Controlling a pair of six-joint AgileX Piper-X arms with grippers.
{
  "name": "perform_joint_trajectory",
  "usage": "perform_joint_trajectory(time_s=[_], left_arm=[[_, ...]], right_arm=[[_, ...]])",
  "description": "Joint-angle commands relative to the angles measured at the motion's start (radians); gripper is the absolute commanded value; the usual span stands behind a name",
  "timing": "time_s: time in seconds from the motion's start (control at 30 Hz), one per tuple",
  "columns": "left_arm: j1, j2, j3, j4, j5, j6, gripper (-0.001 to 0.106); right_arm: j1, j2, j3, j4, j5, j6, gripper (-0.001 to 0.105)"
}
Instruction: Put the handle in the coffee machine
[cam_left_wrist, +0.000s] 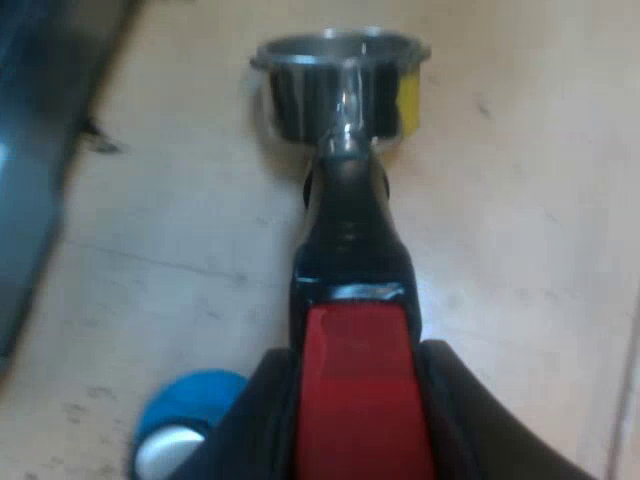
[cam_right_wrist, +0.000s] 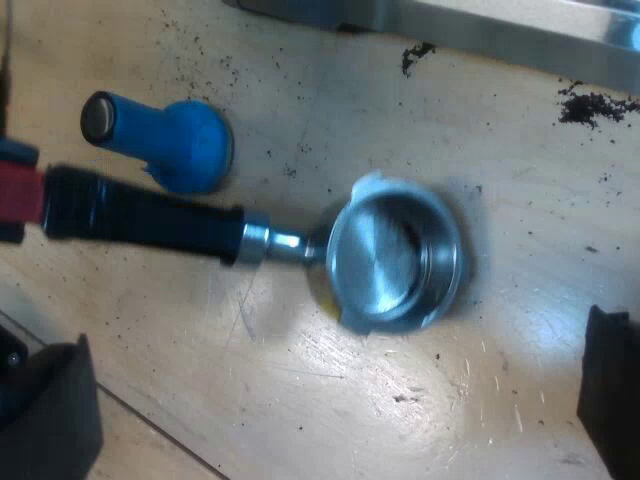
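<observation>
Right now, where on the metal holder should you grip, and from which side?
Take the holder by its handle's red end, coming from behind in line with the handle. That end is narrow, straight and farthest from the round basket, which must stay free for the machine. My left claw sits closed on it there.

Shiny metal holder (cam_right_wrist: 395, 262), its round basket empty and open side up, lies level over the pale wooden surface (cam_right_wrist: 300, 400). The red end of its dark handle is clasped in the left pincer (cam_left_wrist: 350, 400). The espresso machine (cam_right_wrist: 500, 25) shows a steel edge nearby, apart from the holder.
</observation>
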Motion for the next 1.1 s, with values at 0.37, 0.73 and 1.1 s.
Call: perform_joint_trajectory(time_s=[0.37,0.73,1.1], left_arm=[[-0.21,0.015,0.095,-0.065,-0.323,-0.117,0.0],[-0.326,0.139,0.098,-0.09,-0.345,-0.177,0.0],[-0.326,0.357,0.098,-0.156,-0.345,-0.128,0.001]], right_arm=[[0.003,-0.007,0.008,0.084,0.001,-0.001,0.105],[0.003,-0.007,0.073,0.083,0.001,0.009,0.105],[0.003,-0.007,0.073,0.075,0.001,0.03,0.105]])
